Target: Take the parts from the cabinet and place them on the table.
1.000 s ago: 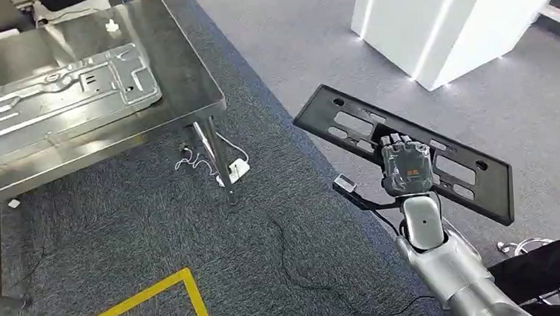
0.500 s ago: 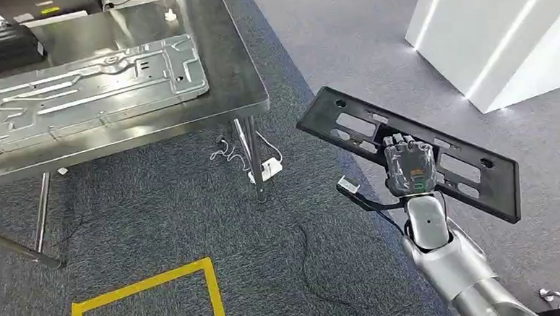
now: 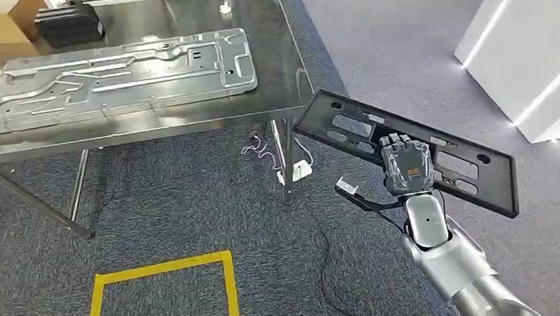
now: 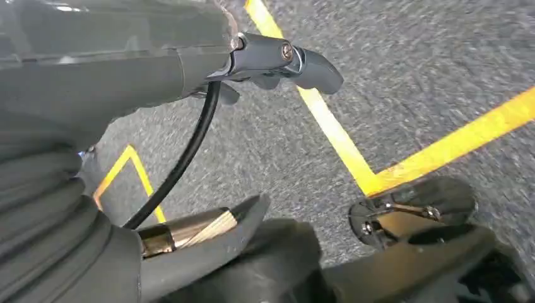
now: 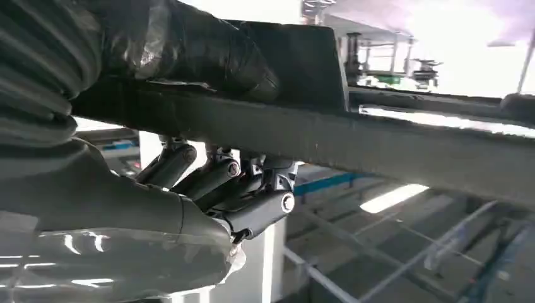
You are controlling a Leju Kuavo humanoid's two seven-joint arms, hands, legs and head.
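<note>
Grey carpet w/ steel tabletop (image 3: 287, 71) in head view; right hand (image 3: 407, 167) grips black panel (image 3: 473, 173), wrist cam shows fingers (image 5: 208, 180) curled under its edge; left hand (image 4: 277, 60): can't tell.

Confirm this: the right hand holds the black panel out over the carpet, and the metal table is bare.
Wrong on the table. In the head view, the table carries a large silver sheet-metal part. The rest stands: the right hand holds the black panel over the carpet.
</note>
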